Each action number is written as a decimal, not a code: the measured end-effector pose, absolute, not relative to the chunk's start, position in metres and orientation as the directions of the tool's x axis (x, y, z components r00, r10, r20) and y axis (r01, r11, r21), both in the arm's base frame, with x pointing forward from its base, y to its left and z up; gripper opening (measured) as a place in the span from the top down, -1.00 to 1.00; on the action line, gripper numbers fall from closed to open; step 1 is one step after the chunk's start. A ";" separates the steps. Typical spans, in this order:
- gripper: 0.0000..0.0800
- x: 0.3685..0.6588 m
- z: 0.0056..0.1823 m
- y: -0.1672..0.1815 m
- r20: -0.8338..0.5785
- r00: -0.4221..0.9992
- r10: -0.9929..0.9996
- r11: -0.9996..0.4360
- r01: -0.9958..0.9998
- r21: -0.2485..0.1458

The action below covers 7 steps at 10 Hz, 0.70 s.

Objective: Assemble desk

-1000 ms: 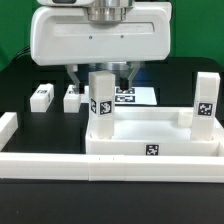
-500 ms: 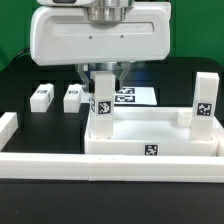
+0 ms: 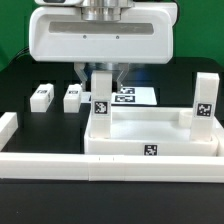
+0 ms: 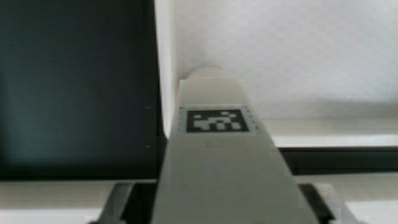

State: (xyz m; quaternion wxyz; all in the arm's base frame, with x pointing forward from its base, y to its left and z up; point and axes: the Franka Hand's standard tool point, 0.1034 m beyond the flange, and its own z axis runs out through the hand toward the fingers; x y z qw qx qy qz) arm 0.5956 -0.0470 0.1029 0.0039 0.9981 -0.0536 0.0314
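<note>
The arm (image 3: 100, 40), a broad white housing, filled the upper middle of the exterior view and hung straight over the work. Below it, in the lower right of that view, lay the slab (image 3: 150, 135) with its rim upward, probably turned that way so legs could be set into its corners from above. Long white rails (image 3: 60, 166) ran along the lower edge and up the exterior view's left, seemingly to fence the parts in. The marker board (image 3: 135, 96) lay flat behind the slab, near the centre.

One leg (image 3: 101, 102) stood upright at the slab's near corner toward the exterior view's left. The gripper (image 3: 100, 78) sat over its top, drawn in narrow with a finger against each side. In the wrist view the leg (image 4: 221, 140) ran out from between the fingers, so it looked clamped, most likely to press or twist it home. A right leg (image 3: 204, 98) stood at the slab's corner on the exterior view's right, apparently fitted. Two loose legs (image 3: 41, 95) lay at centre left, well apart from the slab, presumably waiting.

Each tag (image 3: 152, 151), on slab wall and legs, was a black-and-white square pattern. No brand, letters or numbers could be read.
</note>
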 end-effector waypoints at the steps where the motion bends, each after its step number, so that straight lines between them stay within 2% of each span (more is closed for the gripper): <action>1: 0.28 0.595 0.103 -0.048 0.062 0.975 -0.213 -0.977 -0.213 -0.002; 7: 0.27 0.595 0.105 -0.067 0.073 0.846 -0.528 -0.848 -0.529 -0.007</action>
